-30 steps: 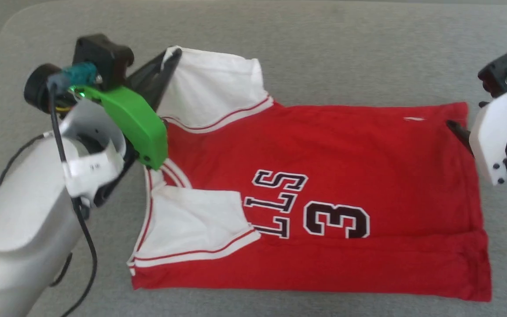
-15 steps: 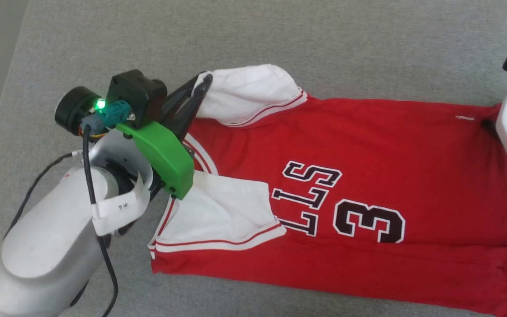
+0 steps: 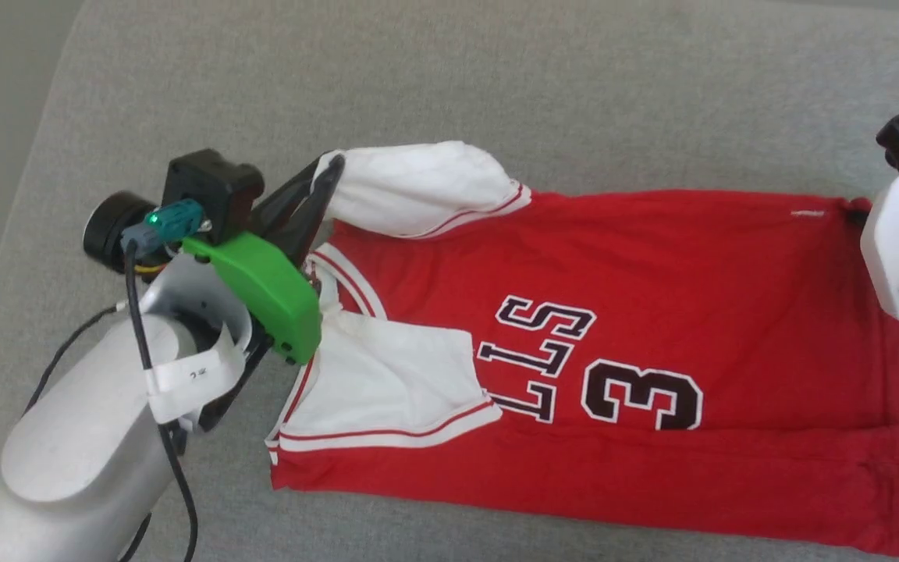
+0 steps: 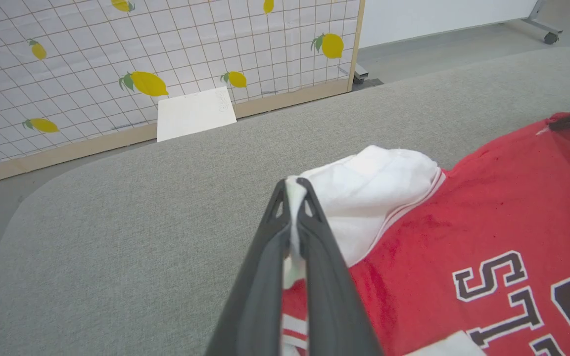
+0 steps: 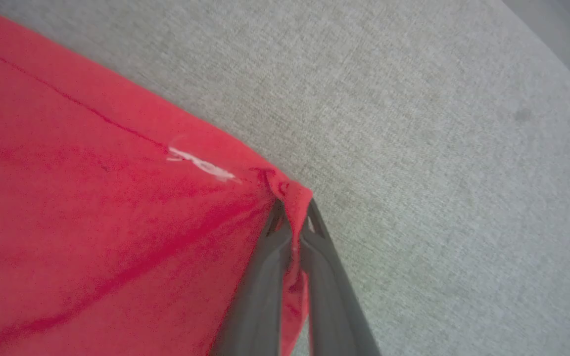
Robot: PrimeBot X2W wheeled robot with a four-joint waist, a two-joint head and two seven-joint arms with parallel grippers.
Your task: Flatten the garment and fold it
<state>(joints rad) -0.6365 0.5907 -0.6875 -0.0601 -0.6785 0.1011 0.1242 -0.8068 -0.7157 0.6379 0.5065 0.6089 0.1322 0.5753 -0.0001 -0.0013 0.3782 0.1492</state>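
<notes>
- closest to me is my left arm point(image 3: 67, 460), pale and round, with a green cover point(image 3: 262, 293) and a black cable point(image 3: 137, 312) on it.
- just beside it lies the garment point(image 3: 691, 273), a red shirt spread on the grey padded top point(image 3: 496, 86). its neck points to my left and its bottom hem to my right.
- the near long side point(image 3: 613, 484) of the shirt looks folded over into a red strip.
- a bit farther in, the near white sleeve point(image 3: 387, 382) lies folded onto the red front and hides part of the black letters point(image 3: 529, 359). the big 3 point(image 3: 641, 398) sits just beside the letters.
- farther back, the far white sleeve point(image 3: 426, 187) puffs up from the top.
- my left gripper point(image 4: 295, 185) is squeezed tight on the edge of that far sleeve. i can see white cloth pinched between its two dark fingers.
- my right gripper point(image 5: 292, 207) is squeezed tight on the far corner of the red hem, with red cloth bunched between its fingers. a small white mark point(image 5: 201, 165) sits on the cloth just beside that corner.
- past the shirt, the grey top runs on to a rounded edge.
- farthest away, in the left wrist view, a screen with a grid and yellow lemons point(image 4: 117, 59) stands on the floor, and a white board point(image 4: 196, 113) leans on it.
</notes>
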